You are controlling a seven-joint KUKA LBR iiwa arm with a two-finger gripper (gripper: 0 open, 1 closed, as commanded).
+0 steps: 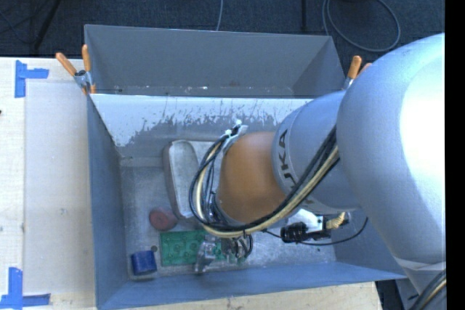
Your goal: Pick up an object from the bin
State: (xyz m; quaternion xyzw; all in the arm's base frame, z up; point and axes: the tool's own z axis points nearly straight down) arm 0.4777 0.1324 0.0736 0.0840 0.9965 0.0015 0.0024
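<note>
My gripper (215, 253) is down near the bin's front wall, under the arm's orange cover, at the right end of a flat green circuit board (176, 248). The board lies on the bin floor and its right edge is hidden beneath the gripper. A small blue block (143, 262) lies just left of the board, in the front left corner. A reddish-brown disc (161, 218) rests a little behind the board.
A long pale grey oval object (179, 176) lies behind the disc, partly covered by the arm's cables. The arm covers the right half of the bin. The sloped back wall rises behind.
</note>
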